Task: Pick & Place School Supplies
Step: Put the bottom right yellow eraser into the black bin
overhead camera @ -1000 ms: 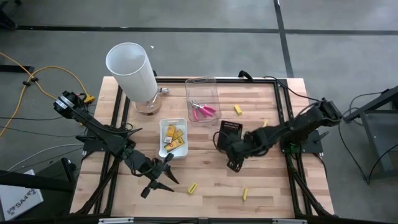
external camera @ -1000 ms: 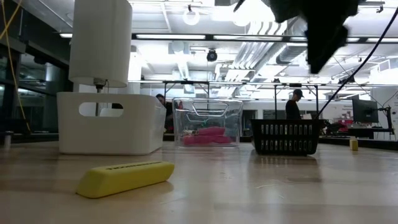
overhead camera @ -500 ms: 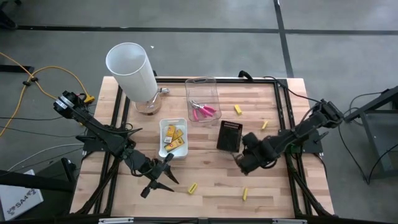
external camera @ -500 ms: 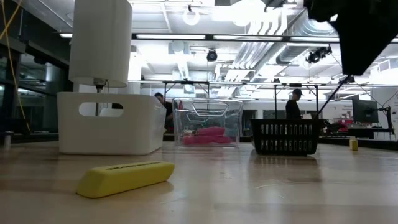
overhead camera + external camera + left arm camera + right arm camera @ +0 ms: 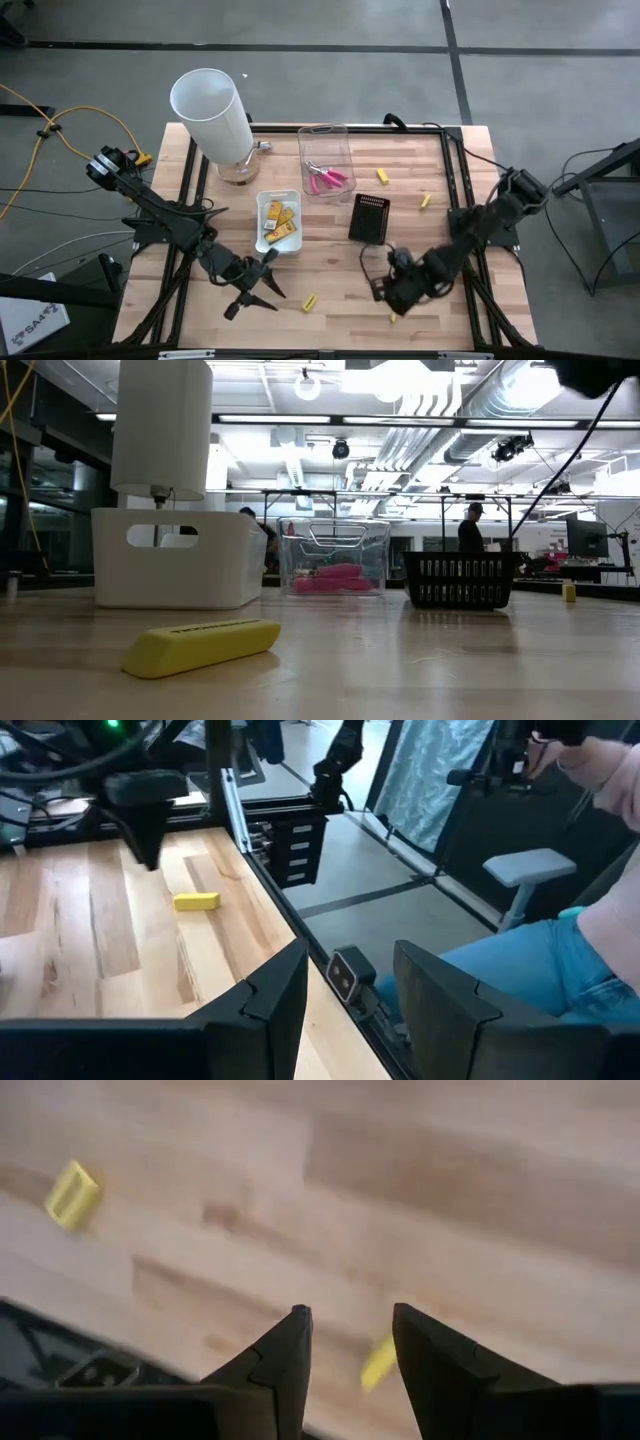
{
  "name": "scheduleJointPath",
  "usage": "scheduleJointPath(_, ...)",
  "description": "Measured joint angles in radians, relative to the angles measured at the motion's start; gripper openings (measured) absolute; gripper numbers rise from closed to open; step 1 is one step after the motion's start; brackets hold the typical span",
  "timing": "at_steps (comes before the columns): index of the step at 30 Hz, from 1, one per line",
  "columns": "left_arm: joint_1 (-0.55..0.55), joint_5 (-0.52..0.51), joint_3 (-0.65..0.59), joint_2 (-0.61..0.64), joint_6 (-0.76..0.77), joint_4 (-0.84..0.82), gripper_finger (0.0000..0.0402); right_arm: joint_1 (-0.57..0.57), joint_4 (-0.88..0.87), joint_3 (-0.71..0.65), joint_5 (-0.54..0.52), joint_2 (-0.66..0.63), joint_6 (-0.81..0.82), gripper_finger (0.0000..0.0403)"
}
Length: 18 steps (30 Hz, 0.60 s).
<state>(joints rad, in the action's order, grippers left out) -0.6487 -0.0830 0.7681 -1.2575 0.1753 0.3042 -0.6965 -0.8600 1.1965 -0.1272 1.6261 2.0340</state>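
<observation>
While its fingers stand spread with nothing between them, the right gripper [image 5: 385,293] hangs over the table's [image 5: 330,260] near edge, a yellow stubby stick [image 5: 377,1364] lying just beyond its tips. Another stick [image 5: 309,302] lies between both arms. To the side, the left gripper [image 5: 268,278] waits, also spread and empty.

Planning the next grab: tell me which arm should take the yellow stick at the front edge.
Right. The right gripper hangs open just above that yellow stick, which shows between its fingers in the right wrist view. The left gripper, also open, sits farther off, nearer the other stick.
</observation>
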Motion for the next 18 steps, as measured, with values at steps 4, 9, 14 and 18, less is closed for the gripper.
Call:
scheduleJointPath(4, -0.015, 0.000, 0.000, 0.000, -0.037, -0.015, 0.0146, -0.070, 0.061, 0.000, 0.039, 0.048, 0.179, 0.0134)
scheduleJointPath(9, -0.018, 0.001, 0.000, 0.000, -0.056, -0.023, 0.0146, -0.127, 0.121, 0.000, 0.055, 0.097, 0.330, 0.0134)
scheduleJointPath(14, -0.013, 0.001, 0.000, 0.000, -0.084, -0.023, 0.0146, -0.135, 0.131, 0.000, 0.044, 0.117, 0.236, 0.0134)
scheduleJointPath(18, -0.013, 0.000, 0.000, 0.000, -0.128, -0.020, 0.0146, -0.117, 0.131, 0.000, 0.011, 0.110, -0.091, 0.0134)
